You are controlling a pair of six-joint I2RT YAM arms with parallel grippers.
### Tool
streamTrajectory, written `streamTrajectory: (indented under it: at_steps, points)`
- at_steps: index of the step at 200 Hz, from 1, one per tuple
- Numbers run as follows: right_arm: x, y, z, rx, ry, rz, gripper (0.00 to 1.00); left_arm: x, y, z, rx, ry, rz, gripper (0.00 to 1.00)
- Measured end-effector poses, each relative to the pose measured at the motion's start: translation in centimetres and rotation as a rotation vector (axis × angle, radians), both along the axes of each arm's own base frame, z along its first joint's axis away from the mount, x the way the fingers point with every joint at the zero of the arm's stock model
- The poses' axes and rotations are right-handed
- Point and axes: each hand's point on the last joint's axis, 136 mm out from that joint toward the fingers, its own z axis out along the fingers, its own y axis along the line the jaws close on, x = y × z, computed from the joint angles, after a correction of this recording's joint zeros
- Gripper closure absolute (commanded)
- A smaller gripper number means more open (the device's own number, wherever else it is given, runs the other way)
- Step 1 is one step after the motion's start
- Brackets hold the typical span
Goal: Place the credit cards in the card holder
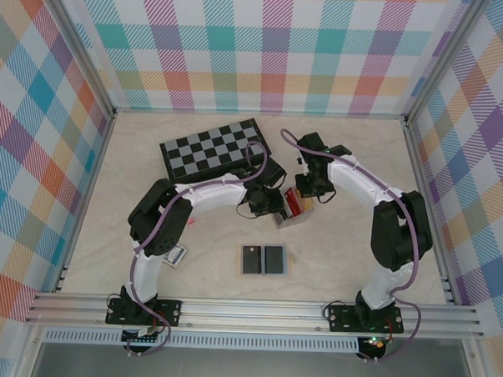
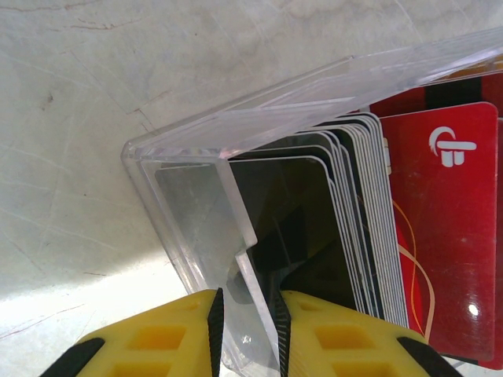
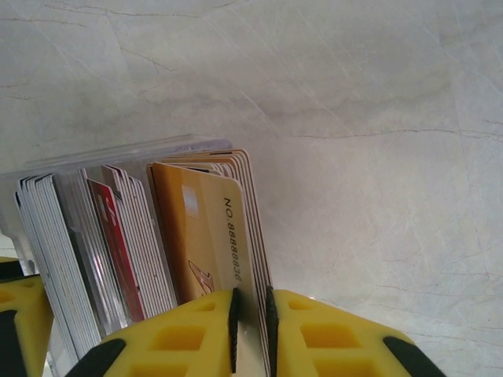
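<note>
Card holder: was set on the table.
Credit cards: were stood inside the card holder.
Chessboard: was laid behind and left of the card holder.
Wallet: was laid before the card holder.
Left gripper: was clamped on the card holder's wall.
Right gripper: was clamped on credit cards at one end of the card holder.
</note>
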Motion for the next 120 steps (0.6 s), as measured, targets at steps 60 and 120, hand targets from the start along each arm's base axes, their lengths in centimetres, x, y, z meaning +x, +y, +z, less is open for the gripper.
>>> streamTrajectory:
  at_steps: [60, 120]
  points:
    - [0.2, -0.2, 0.8, -0.008, -0.020, -0.004, 0.86, 0.0, 0.0, -0.1, 0.000, 0.001, 0.000, 0.75]
    - [-0.2, 0.3, 1.9, 0.036, -0.022, -0.002, 0.93, 0.0, 0.0, -0.1, -0.002, 0.000, -0.001, 0.75]
